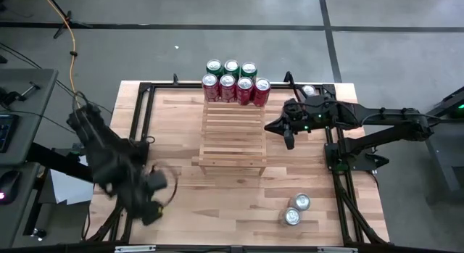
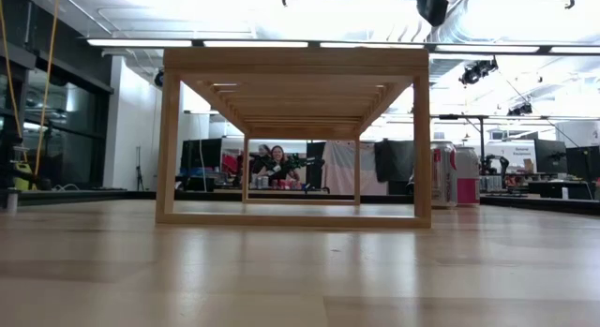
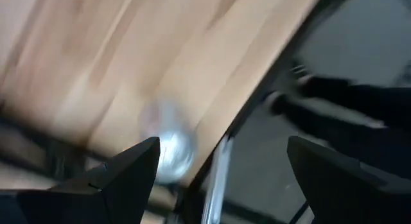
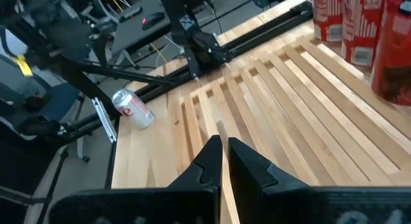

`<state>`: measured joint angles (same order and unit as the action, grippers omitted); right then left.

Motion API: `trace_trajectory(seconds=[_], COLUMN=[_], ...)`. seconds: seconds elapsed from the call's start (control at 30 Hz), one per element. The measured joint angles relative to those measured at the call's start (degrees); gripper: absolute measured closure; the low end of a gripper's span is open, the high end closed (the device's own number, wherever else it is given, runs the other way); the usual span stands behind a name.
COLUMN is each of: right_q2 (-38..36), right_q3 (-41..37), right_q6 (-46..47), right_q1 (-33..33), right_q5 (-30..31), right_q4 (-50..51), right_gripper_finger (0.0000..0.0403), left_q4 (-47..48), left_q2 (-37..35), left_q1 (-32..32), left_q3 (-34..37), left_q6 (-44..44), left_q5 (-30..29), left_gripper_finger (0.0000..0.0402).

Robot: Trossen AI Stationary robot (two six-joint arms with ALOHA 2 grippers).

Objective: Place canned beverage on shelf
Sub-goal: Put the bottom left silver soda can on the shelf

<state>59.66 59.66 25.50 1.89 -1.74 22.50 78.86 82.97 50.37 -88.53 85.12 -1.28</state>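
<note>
the shelf stands mid-tabletop, its slats bare in the high view. seven cans crowd its far end: three green cans in the back row, four red cans in front of them, and from above it is hard to say whether the red ones rest on the last slats or just beyond them. in the right wrist view three red cans, cut off by the frame edge, appear to sit on the slats' far end.

the left gripper hangs over the near left part of the tabletop, smeared by motion blur. its fingers stand wide apart and released, with nothing between them. past them lies a blurred silvery can at the tabletop's edge; its label cannot be read there. the right wrist view shows the same can standing upright near the left frame rail, white with red marks. in the high view the blurred arm hides it.

the right gripper hovers just beside the shelf's right edge, fingers clenched together on nothing.

two more cans stand upright at the near right of the tabletop, only their silver tops showing. another silver top peeks out behind the right arm.

the low view sees the shelf end-on; a person sits blurred far behind it.
</note>
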Motion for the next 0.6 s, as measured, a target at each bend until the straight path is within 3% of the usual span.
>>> trace_trajectory(seconds=[0.23,0.6], right_q2=[0.0,0.0], right_q3=[0.0,0.0], right_q6=[-0.78,-1.51], right_q1=[0.0,0.0], right_q5=[0.0,0.02], right_q4=[2.3,2.3], right_gripper_finger=[0.0391,0.0391], left_q4=[3.6,4.27], left_q2=[9.78,14.93], left_q1=[7.62,8.74], left_q3=[0.04,2.95], left_q6=[20.14,22.23], left_q5=[6.32,8.25], left_gripper_finger=[0.0067,0.0067])
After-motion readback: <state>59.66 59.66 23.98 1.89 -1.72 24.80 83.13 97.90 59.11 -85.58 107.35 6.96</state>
